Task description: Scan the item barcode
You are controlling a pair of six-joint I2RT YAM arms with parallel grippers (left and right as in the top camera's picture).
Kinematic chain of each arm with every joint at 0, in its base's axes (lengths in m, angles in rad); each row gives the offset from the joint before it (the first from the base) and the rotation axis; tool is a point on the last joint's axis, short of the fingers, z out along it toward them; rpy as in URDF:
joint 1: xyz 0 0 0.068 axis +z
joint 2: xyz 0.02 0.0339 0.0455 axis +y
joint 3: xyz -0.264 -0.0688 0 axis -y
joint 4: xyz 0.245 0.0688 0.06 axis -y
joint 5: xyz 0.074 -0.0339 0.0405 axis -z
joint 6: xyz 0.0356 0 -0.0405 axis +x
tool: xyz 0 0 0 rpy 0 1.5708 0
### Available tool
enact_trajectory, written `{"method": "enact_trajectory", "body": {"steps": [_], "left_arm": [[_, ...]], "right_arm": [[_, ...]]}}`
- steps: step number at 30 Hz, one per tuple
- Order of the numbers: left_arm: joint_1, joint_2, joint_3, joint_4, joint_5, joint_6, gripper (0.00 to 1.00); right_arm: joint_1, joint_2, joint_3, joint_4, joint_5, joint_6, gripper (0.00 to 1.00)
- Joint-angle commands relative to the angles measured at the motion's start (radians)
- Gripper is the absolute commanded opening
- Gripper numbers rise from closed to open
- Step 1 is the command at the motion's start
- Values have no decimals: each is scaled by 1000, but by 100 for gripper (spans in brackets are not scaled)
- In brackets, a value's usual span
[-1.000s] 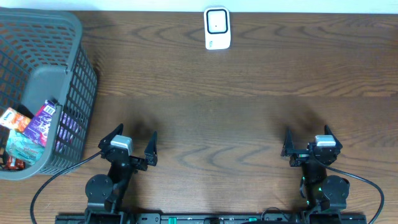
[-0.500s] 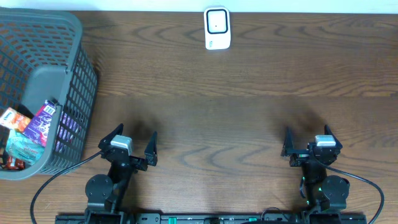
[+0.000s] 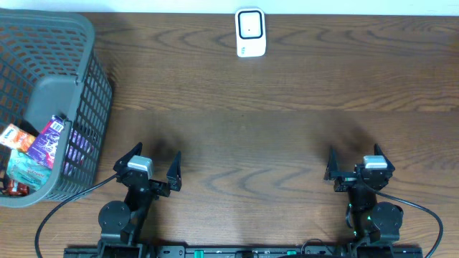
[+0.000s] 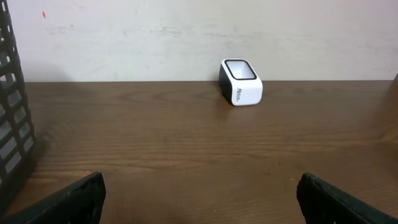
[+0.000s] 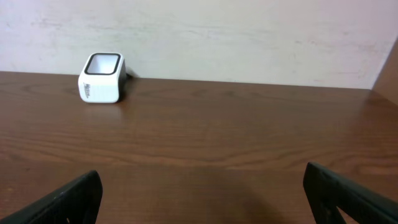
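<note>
While both pairs of jaws stand wide and empty, the left just right of the basket (image 3: pixel 92 43) and the right well right of it, the packets (image 3: pixel 29 161) lie heaped inside the basket. We could snag its rim reaching in, pinch two packets together, or turn the barcode away from the scanner (image 3: pixel 250 32), well right of the basket. The purple packet (image 3: pixel 49 137) seems to lie slantwise, long axis toward the basket's far right wall, though mesh hides much.

My bench looks like a shop till: scanner (image 3: pixel 250 32) on a wood table (image 3: pixel 287 129); basket (image 3: pixel 79 32) of snack packs (image 3: pixel 44 140); plain wall (image 4: pixel 186 37).
</note>
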Motion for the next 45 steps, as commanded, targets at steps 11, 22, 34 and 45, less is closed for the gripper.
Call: {"method": "enact_trajectory", "body": {"steps": [11,22,34,45], "left_arm": [[4,-1,-19,-27,38,-3,98],[1,-1,-19,102,291,-240,98],[1,-1,51,736,397,-324,98],[2,236,451,493,217,32,98]], "right_arm": [[5,-5,0,-6,-1,-12,99],[5,-5,0,-6,-1,-12,99],[5,-5,0,-6,-1,-12,99],[5,-5,0,-6,-1,-12,99]]}}
